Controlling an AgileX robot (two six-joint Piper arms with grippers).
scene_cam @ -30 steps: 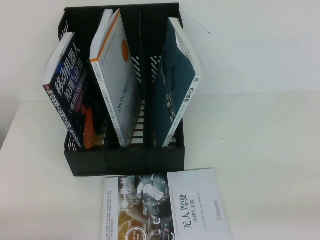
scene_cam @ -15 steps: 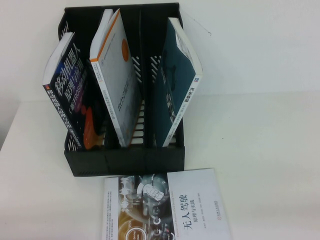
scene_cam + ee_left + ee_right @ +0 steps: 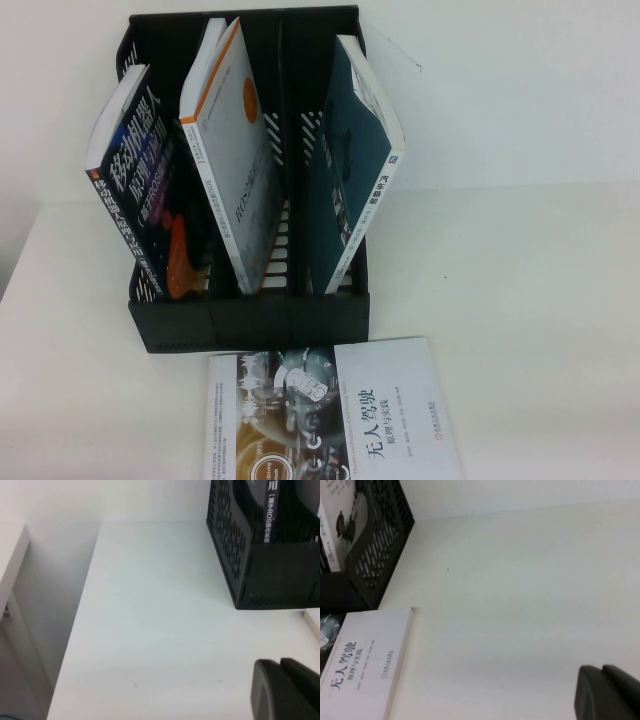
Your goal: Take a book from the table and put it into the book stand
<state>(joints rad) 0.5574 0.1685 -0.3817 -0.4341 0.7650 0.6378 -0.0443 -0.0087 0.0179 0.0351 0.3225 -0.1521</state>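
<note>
Book (image 3: pixel 355 160) stood in the right compartment of the stand (image 3: pixel 250 320), teal cover facing the middle divider, its upper end leaning out toward the robot's right. The left gripper (image 3: pixel 287 690) hung low over the table (image 3: pixel 520 300) on the stand's left side, well apart from it; its fingers sat pressed together and held nothing. The right gripper (image 3: pixel 607 692) hung over bare table to the right of the stand, fingers likewise together and empty. Neither gripper appeared in the high view, so both lay outside the area around the stand. In the right wrist view, the book's white front (image 3: pixel 340 520) showed behind the slotted side panel (image 3: pixel 375 555), which placed the right arm as the nearer one. The book's long axis ran from the stand's front lip up and back, tilted off vertical. The left compartment held a dark book (image 3: pixel 135 180) and the middle one an orange-cornered book (image 3: pixel 235 150), both leaning. A second white book (image 3: pixel 330 420) lay flat just in front of the stand, apart from both grippers. Judged from this layout, the placement was complete and no further grasp was required.
</note>
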